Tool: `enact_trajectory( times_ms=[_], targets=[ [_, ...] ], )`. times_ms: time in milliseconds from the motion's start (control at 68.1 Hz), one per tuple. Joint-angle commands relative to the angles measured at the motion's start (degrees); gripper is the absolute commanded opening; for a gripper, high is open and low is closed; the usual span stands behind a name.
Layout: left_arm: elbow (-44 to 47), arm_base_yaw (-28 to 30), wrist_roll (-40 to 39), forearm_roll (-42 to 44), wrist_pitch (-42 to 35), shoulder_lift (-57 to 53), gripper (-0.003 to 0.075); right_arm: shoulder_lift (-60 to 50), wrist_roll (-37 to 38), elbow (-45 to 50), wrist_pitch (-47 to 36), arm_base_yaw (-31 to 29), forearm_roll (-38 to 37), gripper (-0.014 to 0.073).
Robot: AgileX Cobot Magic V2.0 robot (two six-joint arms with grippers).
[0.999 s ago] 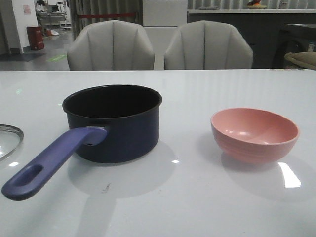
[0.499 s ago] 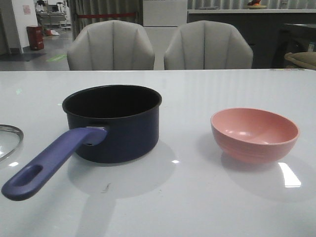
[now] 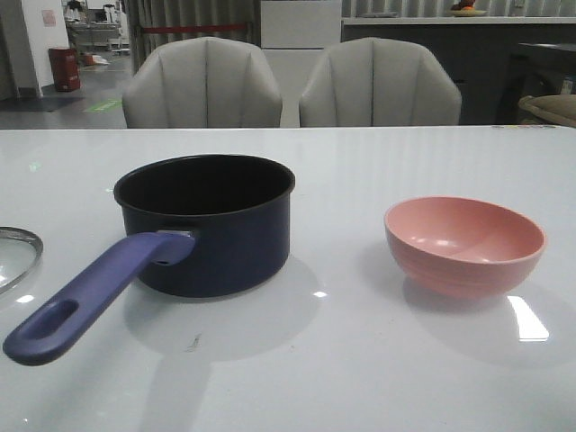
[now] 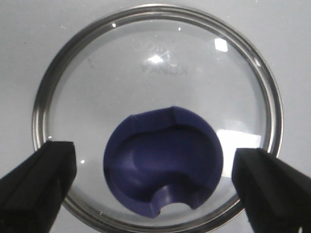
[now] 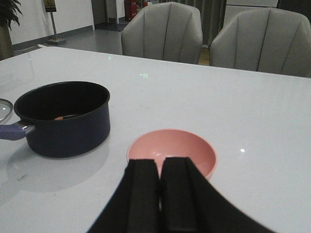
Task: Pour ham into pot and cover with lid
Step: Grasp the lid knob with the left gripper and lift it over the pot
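The dark navy pot point(image 3: 216, 236) stands left of centre on the white table, its purple-blue handle point(image 3: 90, 293) pointing toward the near left. In the right wrist view a small orange ham piece point(image 5: 59, 118) lies on the floor of the pot point(image 5: 63, 121). The glass lid point(image 4: 155, 73) lies flat on the table, and only its rim point(image 3: 18, 241) shows at the front view's left edge. My left gripper point(image 4: 154, 187) hovers over the lid, open, with its fingers either side of the dark-blue knob point(image 4: 163, 162). My right gripper point(image 5: 160, 165) is shut on nothing, high above the table and well back from the pink bowl point(image 5: 172, 150).
The pink bowl point(image 3: 464, 243) stands empty on the right of the table. Two grey chairs point(image 3: 202, 83) point(image 3: 380, 83) stand behind the table's far edge. Neither arm shows in the front view.
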Motion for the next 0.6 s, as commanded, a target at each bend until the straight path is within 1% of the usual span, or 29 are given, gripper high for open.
enact_trajectory(
  times_ms=[0, 147, 206, 279, 352, 441, 499, 587],
  targets=[
    [-1.94, -0.07, 0.07, -1.37, -0.19, -1.44, 0.0691, 0.57, -0.64, -1.80, -4.38, 0.03, 0.45, 0.0159],
    [-1.94, -0.07, 0.07, -1.37, -0.19, -0.54, 0.0686, 0.57, -0.64, -1.80, -4.33, 0.03, 0.45, 0.0159],
    [-1.94, -0.07, 0.07, -1.37, -0.19, -0.42, 0.0659, 0.57, -0.64, -1.80, -4.33, 0.03, 0.45, 0.0159],
    [-1.94, -0.07, 0.07, -1.37, -0.19, -0.33, 0.0586, 0.57, -0.64, -1.80, -4.33, 0.03, 0.45, 0.0159],
    [-1.94, -0.07, 0.07, -1.37, -0.35, -0.33, 0.0489, 0.57, -0.64, -1.80, -4.33, 0.03, 0.45, 0.0159],
    [-1.94, -0.07, 0.07, -1.37, -0.42, -0.33, 0.0392, 0.57, -0.64, -1.80, -4.33, 0.03, 0.45, 0.0159],
    [-1.94, -0.07, 0.07, -1.37, -0.42, -0.33, 0.0343, 0.57, -0.64, -1.80, -4.33, 0.03, 0.45, 0.0159],
    [-1.94, -0.07, 0.07, -1.37, -0.42, -0.33, 0.0309, 0.57, -0.64, -1.80, -4.33, 0.03, 0.45, 0.0159]
  ],
)
